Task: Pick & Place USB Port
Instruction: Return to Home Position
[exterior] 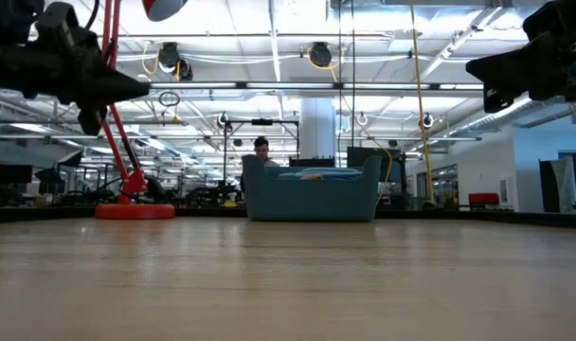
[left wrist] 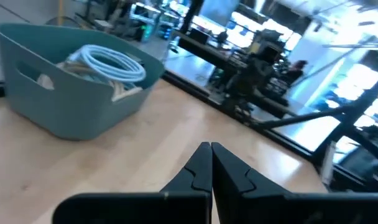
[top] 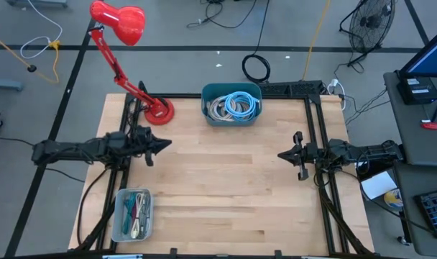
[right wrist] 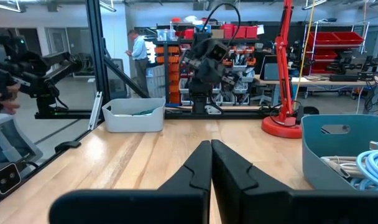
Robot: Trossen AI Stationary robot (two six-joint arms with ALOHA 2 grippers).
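- The left arm (top: 89, 151) reaches in level over one side of the pale wooden counter (top: 226, 187). The left jaws are pressed together, hold nothing and hang clear above the wood.
- The right arm (top: 355, 152) mirrors it from the opposite side. The right jaws are also pressed together and hold nothing. The two sets of jaws point at each other, well apart, with bare counter between them.
- The gray bin (top: 115, 216) stands beside the left arm, nearer the front than the left jaws, at the counter's front edge. It is well apart from the right jaws. A few cables (top: 134, 210) lie inside it, too small to tell apart.
- A red desk lamp (top: 159, 110) has its round base near the left jaws, on their far side. Its jointed neck leans away past the counter's edge.
- The blue bin (top: 231, 122) stands at the counter's back edge, roughly midway between the two sets of jaws and beyond both.
- Inside the blue bin lies a coiled light blue cable (top: 241, 104), and just beside it a light gray cable (top: 218, 108). Both are fully within the walls.
- Beyond the blue bin, in the workshop behind the counter, a person (exterior: 261, 145) shows partly above the bin's rim.
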